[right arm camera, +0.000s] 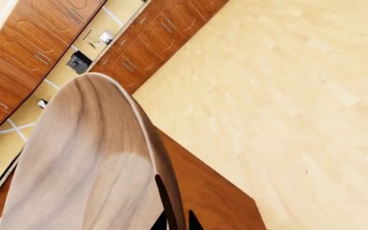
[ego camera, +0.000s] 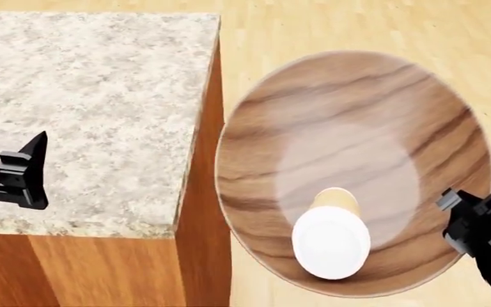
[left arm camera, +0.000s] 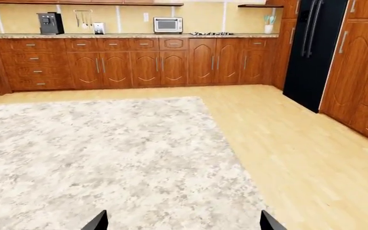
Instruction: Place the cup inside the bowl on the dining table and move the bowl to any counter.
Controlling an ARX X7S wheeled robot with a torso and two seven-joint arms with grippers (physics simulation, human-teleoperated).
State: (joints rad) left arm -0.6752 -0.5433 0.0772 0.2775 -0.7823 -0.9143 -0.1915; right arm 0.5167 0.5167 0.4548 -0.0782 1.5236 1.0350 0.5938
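The wooden bowl [ego camera: 331, 121] hangs tilted over the floor, just right of the dining table [ego camera: 100, 77] and off its top. The tan cup [ego camera: 331, 236] lies inside the bowl near its lower rim, white lid toward the camera. My right gripper [ego camera: 457, 206] is shut on the bowl's rim at the lower right. In the right wrist view the bowl [right arm camera: 88, 158] fills the left side, its rim pinched in my right gripper [right arm camera: 174, 224]. My left gripper [ego camera: 28, 169] hovers open over the table's left part, holding nothing. The left wrist view shows my left gripper [left arm camera: 184, 223] above the speckled table top [left arm camera: 94, 158].
The counter [left arm camera: 120, 36] runs along the far yellow tiled wall over wooden cabinets. A coffee machine [left arm camera: 50, 23] and a microwave [left arm camera: 168, 24] stand on it. A black fridge [left arm camera: 312, 48] stands at the right. Light wood floor [left arm camera: 286, 143] lies between table and counter.
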